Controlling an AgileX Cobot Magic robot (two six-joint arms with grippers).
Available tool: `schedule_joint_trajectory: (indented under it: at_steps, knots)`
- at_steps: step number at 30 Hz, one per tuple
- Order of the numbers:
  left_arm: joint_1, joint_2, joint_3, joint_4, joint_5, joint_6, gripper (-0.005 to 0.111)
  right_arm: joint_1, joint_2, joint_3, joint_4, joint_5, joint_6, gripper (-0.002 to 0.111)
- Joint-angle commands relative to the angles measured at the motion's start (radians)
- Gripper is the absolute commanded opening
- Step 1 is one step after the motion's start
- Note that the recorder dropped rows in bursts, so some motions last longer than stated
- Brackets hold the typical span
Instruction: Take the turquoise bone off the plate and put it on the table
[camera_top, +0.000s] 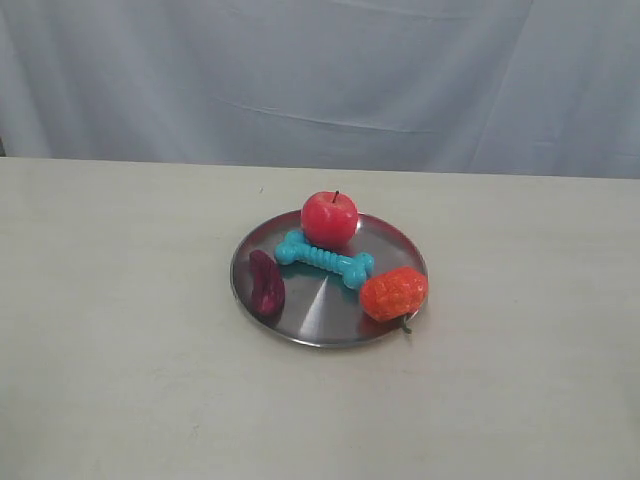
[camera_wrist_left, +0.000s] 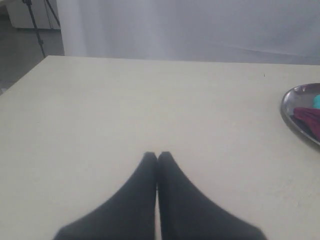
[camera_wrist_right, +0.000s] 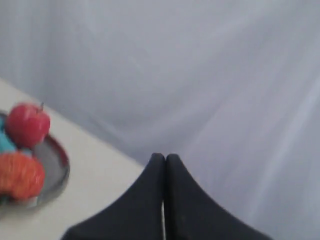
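The turquoise bone (camera_top: 324, 259) lies flat in the middle of the plate (camera_top: 320, 327), which stands on the table (camera_top: 120, 360). In the exterior view its long axis runs on a slant. One knobbed end points to the left, just in front of the red apple (camera_top: 329, 218). The other end points to the right and a little nearer to the camera, close beside the orange bumpy fruit (camera_top: 393, 293). A dark red piece (camera_top: 266, 283) lies on the left part of the plate, apart from the bone.

Only the exterior view shows the bone whole. In the left wrist view the plate is cut by the picture's edge, and only a small turquoise spot shows behind the dark red piece. The right wrist view is blurred; there the bone is only a sliver between the apple and the orange fruit.

The grippers appear only in the wrist views. The left gripper (camera_wrist_left: 157, 156) has its two black fingers pressed together with nothing between them, over bare table well apart from the plate. The right gripper (camera_wrist_right: 165, 158) has its fingers pressed together in the same way, holding nothing, in front of a pale curtain (camera_wrist_right: 200, 65).
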Motion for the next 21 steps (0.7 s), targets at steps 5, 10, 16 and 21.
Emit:
schedule_joint_trajectory:
  at_steps: [5, 10, 16, 21]
  knots:
    - [0.004, -0.001, 0.003, -0.005, -0.005, -0.004, 0.0, -0.004, -0.006, -0.002, -0.032, -0.745, 0.005, 0.0]
    - [0.004, -0.001, 0.003, -0.005, -0.005, -0.004, 0.0, -0.004, -0.006, -0.002, 0.101, -1.113, 0.327, 0.0]
    - [0.004, -0.001, 0.003, -0.005, -0.005, -0.004, 0.0, -0.004, -0.006, -0.095, 0.391, -0.706, 0.612, 0.0]
    - [0.004, -0.001, 0.003, -0.005, -0.005, -0.004, 0.0, -0.004, 0.044, -0.307, 0.394, -0.132, 0.454, 0.0]
